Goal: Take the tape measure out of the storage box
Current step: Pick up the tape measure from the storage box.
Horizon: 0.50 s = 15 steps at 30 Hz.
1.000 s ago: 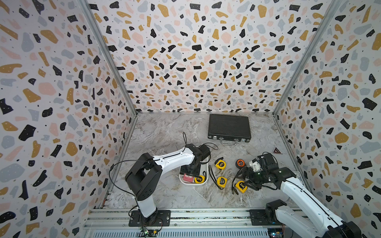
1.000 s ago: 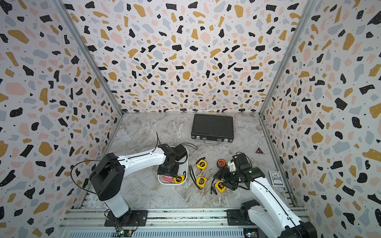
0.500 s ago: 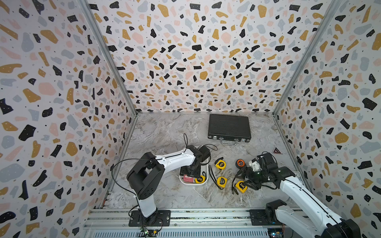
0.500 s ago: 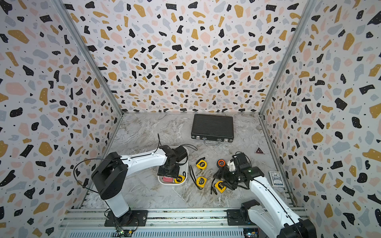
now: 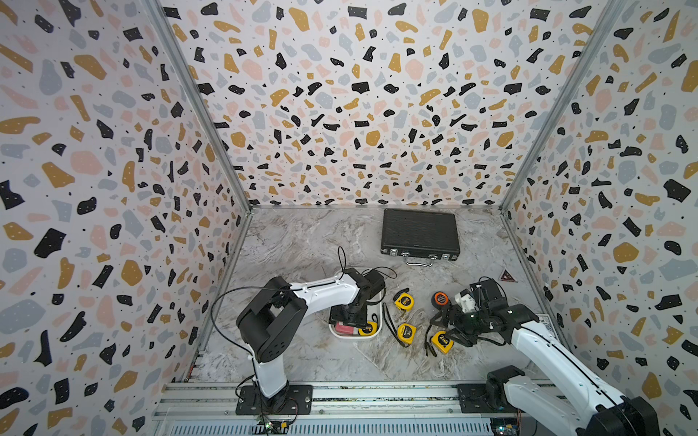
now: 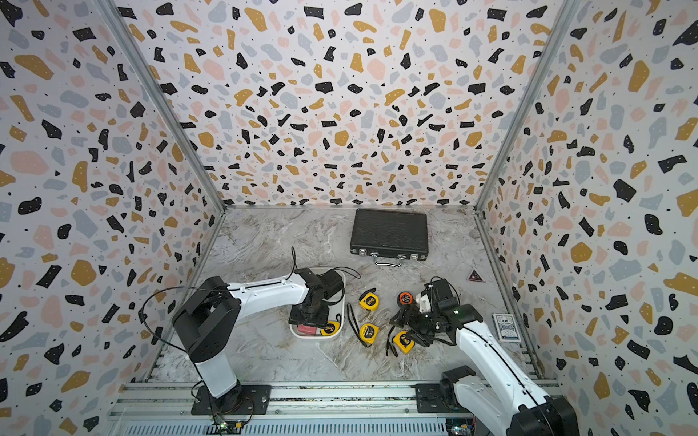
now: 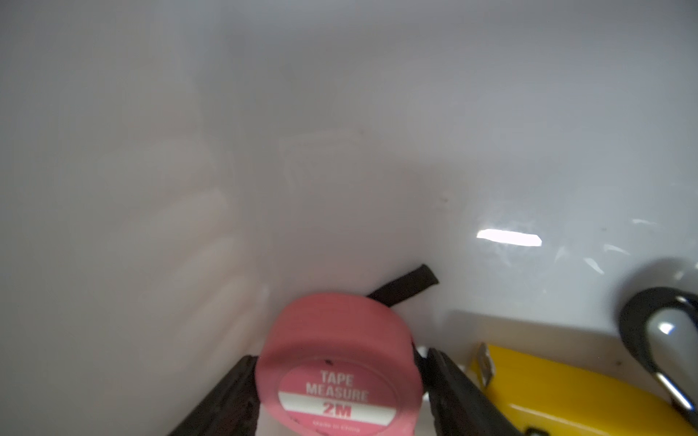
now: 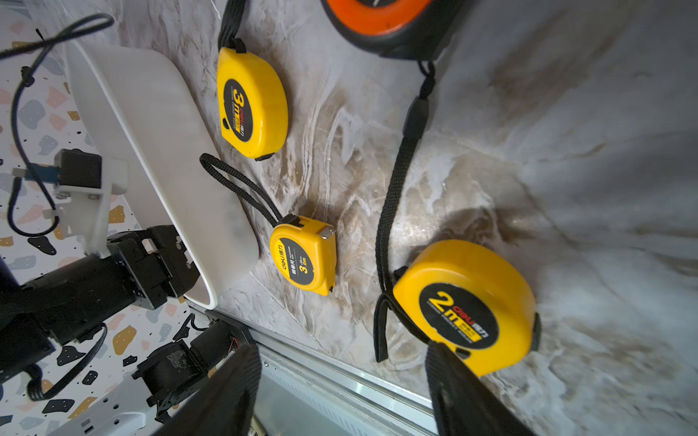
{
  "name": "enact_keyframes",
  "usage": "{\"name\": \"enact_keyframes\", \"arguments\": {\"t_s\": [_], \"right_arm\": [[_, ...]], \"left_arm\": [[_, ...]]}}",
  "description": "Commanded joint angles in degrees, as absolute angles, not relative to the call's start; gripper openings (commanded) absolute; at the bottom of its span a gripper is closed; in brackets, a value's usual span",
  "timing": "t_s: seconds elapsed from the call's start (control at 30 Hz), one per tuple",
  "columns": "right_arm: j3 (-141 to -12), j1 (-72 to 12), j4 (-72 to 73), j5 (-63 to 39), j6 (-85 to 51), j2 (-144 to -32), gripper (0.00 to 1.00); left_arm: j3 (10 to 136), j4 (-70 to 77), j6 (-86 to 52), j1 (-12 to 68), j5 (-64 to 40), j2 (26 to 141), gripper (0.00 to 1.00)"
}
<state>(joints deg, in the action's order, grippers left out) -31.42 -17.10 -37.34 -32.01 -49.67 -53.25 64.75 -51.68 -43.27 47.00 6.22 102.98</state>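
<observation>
On the marbled tabletop the storage box holds the pink tape measure, so the left gripper reaches inside, fingers parted enough to straddle it — gripped or not, I cannot tell — while the right gripper hangs open, empty, over a yellow tape measure.

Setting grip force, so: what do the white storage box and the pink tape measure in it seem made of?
The storage box: probably smooth, glossy white plastic; a bright glare streak shows on its inside. The pink tape measure: likely moulded plastic with a duller finish; rounded shell, no glare, printed label on its face.
</observation>
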Motion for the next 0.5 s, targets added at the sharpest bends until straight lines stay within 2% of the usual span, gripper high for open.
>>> {"name": "enact_keyframes", "arguments": {"t_s": [0.0, 0.1, 0.3, 0.37, 0.47], "right_arm": [[-33.0, -17.0, -37.3, -32.6, -49.4, -53.2, 0.74], [-33.0, -17.0, -37.1, -32.5, -49.6, -53.0, 0.74], [-33.5, -17.1, -35.9, -33.0, -49.3, -53.1, 0.73], [-34.3, -17.7, -35.1, -33.1, -48.8, -53.2, 0.74], [-35.6, -19.6, -33.5, -32.6, -48.6, -53.8, 0.73]], "left_arm": [[63.2, -49.9, -44.6, 47.3, 4.2, 105.3, 0.69], [63.3, -49.9, -44.6, 47.2, 3.9, 105.4, 0.58], [65.0, -52.3, -46.0, 47.3, 4.3, 101.6, 0.18], [66.0, -53.6, -47.1, 47.3, 4.5, 99.6, 0.09], [68.3, -55.9, -49.0, 47.2, 5.2, 96.0, 0.01]]}}
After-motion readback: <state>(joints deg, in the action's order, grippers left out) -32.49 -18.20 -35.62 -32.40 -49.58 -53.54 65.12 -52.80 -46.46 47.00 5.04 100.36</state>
